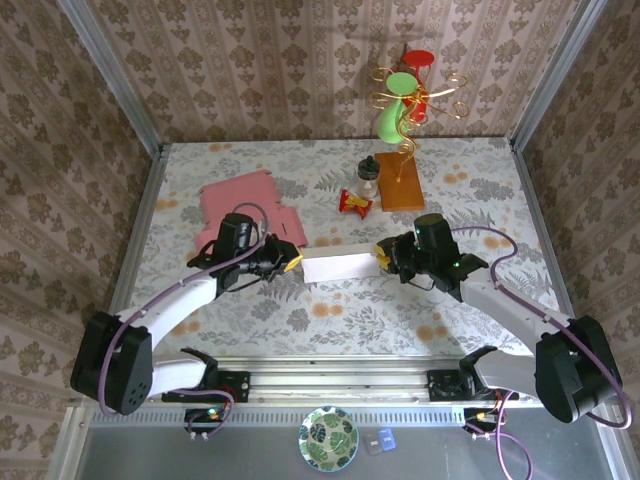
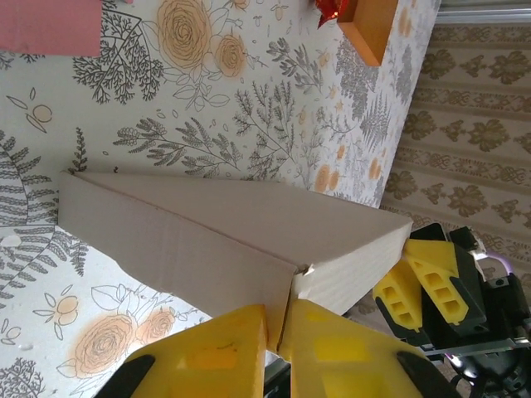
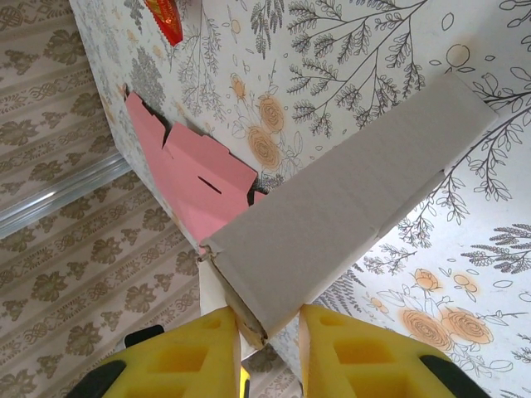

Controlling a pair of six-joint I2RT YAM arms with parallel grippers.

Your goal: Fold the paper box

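The paper box (image 1: pixel 240 205) lies flat and pink at the back left of the table, also seen in the left wrist view (image 2: pixel 50 25) and the right wrist view (image 3: pixel 195 178); neither gripper touches it. Between the grippers hangs a smaller white-grey card (image 1: pixel 340 266), folded into a long wedge. My left gripper (image 1: pixel 297 263) is shut on a thin flap at the card's left end (image 2: pixel 207 224), fingers (image 2: pixel 224 348) pinched together. My right gripper (image 1: pixel 381 259) is part open around the card's right end (image 3: pixel 357 207), with the folded edge between its yellow fingers (image 3: pixel 207 356).
An orange wooden block (image 1: pixel 400 185) with a wire ornament stand (image 1: pixel 395 115) sits at the back right. Beside it are a small dark-capped bottle (image 1: pixel 369 178) and a red wrapped item (image 1: pixel 354 203). A patterned plate (image 1: pixel 328 438) lies below the table's near rail.
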